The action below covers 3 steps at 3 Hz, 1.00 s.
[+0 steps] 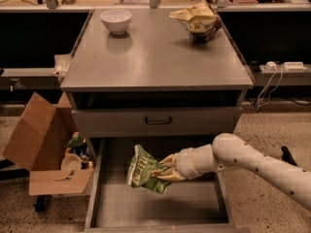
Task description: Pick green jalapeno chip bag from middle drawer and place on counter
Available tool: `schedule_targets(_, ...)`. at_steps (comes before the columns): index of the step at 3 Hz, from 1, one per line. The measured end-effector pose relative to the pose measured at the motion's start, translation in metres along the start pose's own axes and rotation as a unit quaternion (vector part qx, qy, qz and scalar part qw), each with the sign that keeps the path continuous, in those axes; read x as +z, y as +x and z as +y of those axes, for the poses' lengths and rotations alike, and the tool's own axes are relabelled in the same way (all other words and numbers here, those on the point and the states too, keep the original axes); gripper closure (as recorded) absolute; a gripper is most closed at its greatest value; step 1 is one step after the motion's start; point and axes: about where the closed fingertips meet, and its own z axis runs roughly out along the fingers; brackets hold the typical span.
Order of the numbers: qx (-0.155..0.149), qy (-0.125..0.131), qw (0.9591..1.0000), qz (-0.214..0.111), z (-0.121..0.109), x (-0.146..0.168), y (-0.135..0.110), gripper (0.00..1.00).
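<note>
In the lower centre of the frame we see the gripper (164,169) clamped on the right edge of the green jalapeno chip bag (142,171); the bag hangs tilted over the floor of the open middle drawer (160,207); above it the counter (155,62) carries a white bowl (115,20) at upper left and a yellow-tan bag (198,19) at upper right; a cardboard box (34,140) stands at left.

The counter (155,62) is carrying a white bowl (115,20) sitting near its back left; a crumpled yellow-tan bag (197,19) is sitting back right; the gripper (164,168) is hanging lower down over the open middle drawer (155,203), pinching the green chip bag (142,171)
</note>
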Motion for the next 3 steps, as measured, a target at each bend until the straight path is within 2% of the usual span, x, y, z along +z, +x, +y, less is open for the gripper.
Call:
schedule_targets(1,-0.014,0.007,0.9995,-0.027,-0.007,-0.016,-0.035,1.0)
schedule_targets(2,-0.053,0.003,0.9973,-0.05,-0.013,-0.051,-0.103,1.0)
schedule_targets(3,-0.09,0.024,0.9944,-0.05,-0.031,-0.096,-0.177,1.0)
